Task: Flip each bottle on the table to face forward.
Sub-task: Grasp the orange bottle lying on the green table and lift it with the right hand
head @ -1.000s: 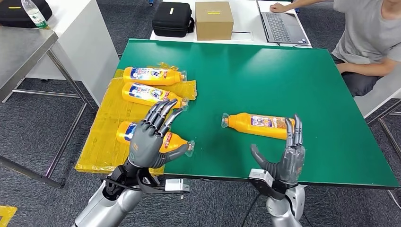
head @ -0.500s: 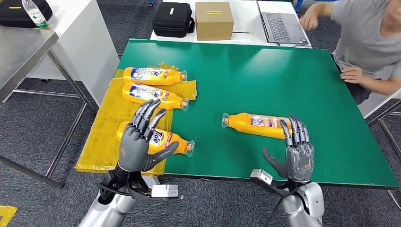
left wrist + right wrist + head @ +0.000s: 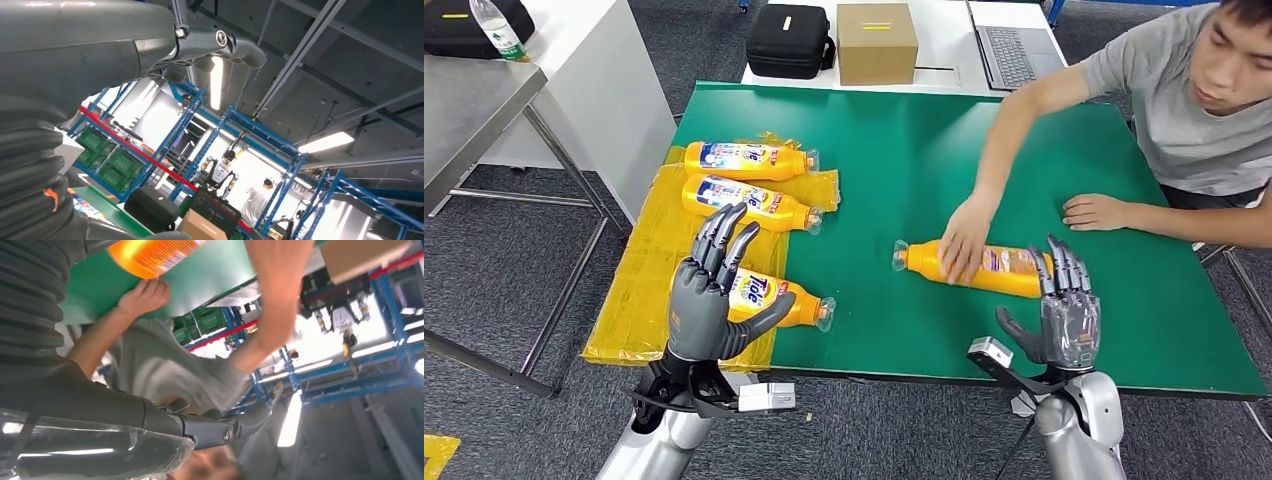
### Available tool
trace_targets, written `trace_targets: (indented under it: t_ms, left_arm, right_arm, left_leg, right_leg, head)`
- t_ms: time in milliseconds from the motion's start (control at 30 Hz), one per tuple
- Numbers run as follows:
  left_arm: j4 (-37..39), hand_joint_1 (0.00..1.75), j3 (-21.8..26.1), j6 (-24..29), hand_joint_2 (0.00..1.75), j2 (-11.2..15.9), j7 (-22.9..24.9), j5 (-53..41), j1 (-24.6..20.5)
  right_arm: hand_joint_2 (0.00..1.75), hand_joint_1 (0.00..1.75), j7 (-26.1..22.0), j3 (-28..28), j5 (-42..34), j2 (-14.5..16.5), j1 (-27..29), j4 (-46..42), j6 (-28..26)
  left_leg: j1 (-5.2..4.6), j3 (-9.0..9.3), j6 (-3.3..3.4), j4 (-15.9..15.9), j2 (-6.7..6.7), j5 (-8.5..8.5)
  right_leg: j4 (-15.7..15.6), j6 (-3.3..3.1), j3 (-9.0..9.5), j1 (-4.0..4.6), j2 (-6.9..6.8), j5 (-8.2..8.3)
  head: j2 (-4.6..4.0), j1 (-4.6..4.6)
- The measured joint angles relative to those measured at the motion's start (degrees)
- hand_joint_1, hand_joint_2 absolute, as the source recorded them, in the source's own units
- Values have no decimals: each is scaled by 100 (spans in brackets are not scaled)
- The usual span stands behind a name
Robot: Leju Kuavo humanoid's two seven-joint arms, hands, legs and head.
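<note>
Left hand [image 3: 707, 300], right hand [image 3: 1067, 318]: raised, fingers spread, holding nothing. Person's hand [image 3: 966, 240] on lone orange bottle [image 3: 1004, 268], green worktop [image 3: 1024, 160].

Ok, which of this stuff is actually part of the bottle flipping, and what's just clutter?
Job:
bottle under person's hand
Tide bottle
two other bottles on yellow sheet
green table
left hand, right hand, both empty

Clutter:
black case
cardboard box
laptop
water bottle
</note>
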Motion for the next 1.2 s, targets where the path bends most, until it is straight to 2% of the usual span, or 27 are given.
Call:
trace_targets:
  t_ms: [167, 367, 600, 800, 933, 1067, 1200]
  left_arm:
    - [-1, 0, 84, 0, 175, -127, -133, 22, 1]
    - [0, 0, 93, 0, 175, -217, -128, -5, -20]
    - [60, 0, 87, 0, 175, -227, -29, 25, -112]
    - [119, 0, 8, 0, 175, -210, 165, 11, -147]
    - [158, 0, -88, 0, 175, -152, 297, 163, -190]
    - [224, 0, -339, 0, 175, -28, 512, 642, -236]
    - [326, 0, -843, 0, 175, 201, 764, 1425, -360]
  right_arm:
    - [175, 0, -278, 19, -1553, 55, -97, 21, 0]
    - [175, 0, -297, 15, -1727, 263, -56, -2, 0]
    - [175, 0, -297, 15, -1397, 345, 99, -46, 0]
    - [175, 0, -297, 23, -386, 353, 225, -226, 0]
    - [175, 0, -217, 50, -75, 356, 228, -230, 0]
    - [175, 0, -82, 68, 32, 339, 226, -212, 0]
    - [175, 0, -54, 42, 219, 354, 224, -203, 0]
  left_leg:
    - [-1, 0, 1, 0, -1, 1]
    - [1, 3, 0, 0, 3, 0]
    - [1, 2, 0, 0, 2, 0]
    - [-1, 1, 0, 0, 3, 0]
    - [0, 1, 0, 0, 2, 0]
    - [0, 1, 0, 0, 3, 0]
    - [0, 1, 0, 0, 2, 0]
  right_leg:
    - [0, 1, 1, -1, 0, 1]
    - [0, 1, -2, 2, 2, 1]
    - [0, 0, -2, 0, 2, 0]
    - [0, 0, -2, 0, 2, 0]
    - [0, 0, -2, 1, 1, 0]
    - [0, 0, -2, 1, 2, 0]
    - [0, 0, -2, 0, 2, 0]
  head:
    - [0, 0]
    - [0, -1]
    - [0, -1]
    - [0, 0]
    - [0, -1]
    - [0, 0]
    - [0, -1]
